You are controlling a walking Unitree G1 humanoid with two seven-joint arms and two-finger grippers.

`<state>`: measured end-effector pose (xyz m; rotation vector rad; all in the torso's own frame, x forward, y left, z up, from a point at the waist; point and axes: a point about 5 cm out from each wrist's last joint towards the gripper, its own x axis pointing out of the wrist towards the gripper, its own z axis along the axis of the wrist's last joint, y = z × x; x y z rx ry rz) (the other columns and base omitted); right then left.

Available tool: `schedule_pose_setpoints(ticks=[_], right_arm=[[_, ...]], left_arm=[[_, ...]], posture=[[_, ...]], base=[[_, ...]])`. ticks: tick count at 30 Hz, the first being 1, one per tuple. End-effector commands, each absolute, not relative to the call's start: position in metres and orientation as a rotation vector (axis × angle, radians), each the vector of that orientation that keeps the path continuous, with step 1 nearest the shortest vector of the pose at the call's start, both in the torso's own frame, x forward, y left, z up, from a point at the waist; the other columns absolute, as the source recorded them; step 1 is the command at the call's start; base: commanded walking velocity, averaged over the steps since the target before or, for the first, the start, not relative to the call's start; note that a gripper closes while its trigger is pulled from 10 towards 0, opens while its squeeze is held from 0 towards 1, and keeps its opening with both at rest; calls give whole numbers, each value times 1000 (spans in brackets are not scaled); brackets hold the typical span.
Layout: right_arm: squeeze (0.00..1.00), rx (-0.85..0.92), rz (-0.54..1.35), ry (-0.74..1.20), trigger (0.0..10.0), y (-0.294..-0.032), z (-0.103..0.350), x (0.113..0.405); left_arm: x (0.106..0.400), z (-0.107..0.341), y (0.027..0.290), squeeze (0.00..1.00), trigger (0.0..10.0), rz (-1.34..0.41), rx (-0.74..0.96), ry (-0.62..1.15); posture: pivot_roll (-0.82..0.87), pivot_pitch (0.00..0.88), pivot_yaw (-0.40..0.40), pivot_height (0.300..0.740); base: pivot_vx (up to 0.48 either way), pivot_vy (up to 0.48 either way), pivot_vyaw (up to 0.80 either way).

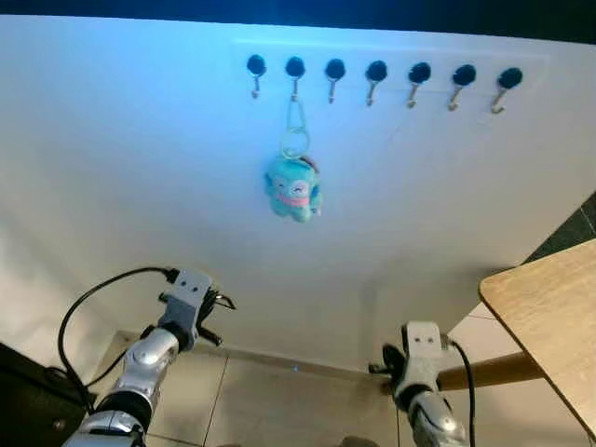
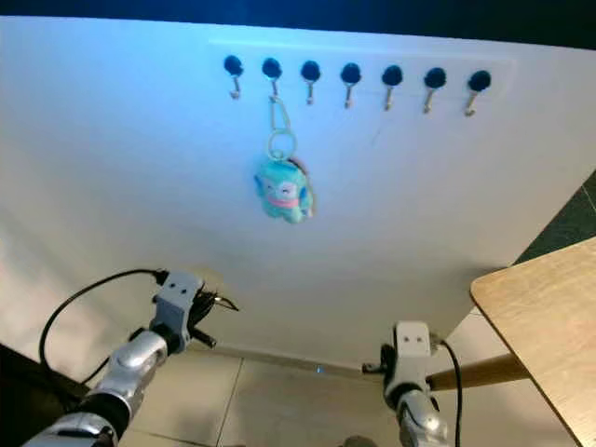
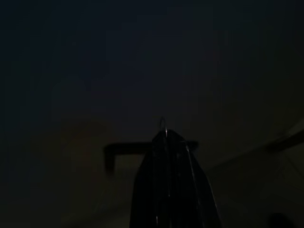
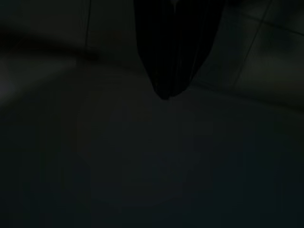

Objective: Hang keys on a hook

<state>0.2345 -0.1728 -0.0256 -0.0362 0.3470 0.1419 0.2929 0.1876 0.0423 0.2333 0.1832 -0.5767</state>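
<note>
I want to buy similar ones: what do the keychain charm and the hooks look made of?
The charm looks like soft teal plush: fuzzy, rounded, matte. The hooks seem to be thin bright metal under black round caps, possibly plastic; too small to be sure.

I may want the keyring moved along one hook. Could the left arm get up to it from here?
Probably yes: nothing lies between the left gripper and the keyring on the wall.
</note>
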Motion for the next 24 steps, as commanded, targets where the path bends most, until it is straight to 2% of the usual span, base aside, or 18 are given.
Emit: schedule_pose_setpoints(ticks=[1, 11, 13, 17, 22, 24], right_arm=[[0, -68, 181, 225, 10000, -167, -5, 251], [0, -3, 245, -4, 10000, -157, 42, 276], [0, 6, 297, -61, 10000, -152, 56, 278], [0, 56, 543, -155, 10000, -124, 93, 271], [0, 66, 621, -178, 10000, -113, 109, 267], [0, 77, 648, -206, 10000, -108, 121, 266]], left_arm=[[310, 82, 179, 0, 10000, -722, 264, 63], [318, 129, 163, 0, 10000, -955, 293, -8], [316, 139, 162, 0, 10000, -1018, 317, -10], [306, 172, 170, 0, 10000, -1154, 375, 21], [301, 193, 175, 0, 10000, -1198, 390, 34], [302, 209, 175, 0, 10000, -1186, 403, -14]], posture=[[41, 52, 13, 740], [39, 55, 16, 740], [36, 56, 20, 740], [29, 58, 20, 740], [27, 59, 17, 740], [28, 61, 15, 740]], base=[[0, 0, 0], [0, 0, 0], [0, 0, 0], [0, 0, 0], [0, 0, 0], [0, 0, 0]])
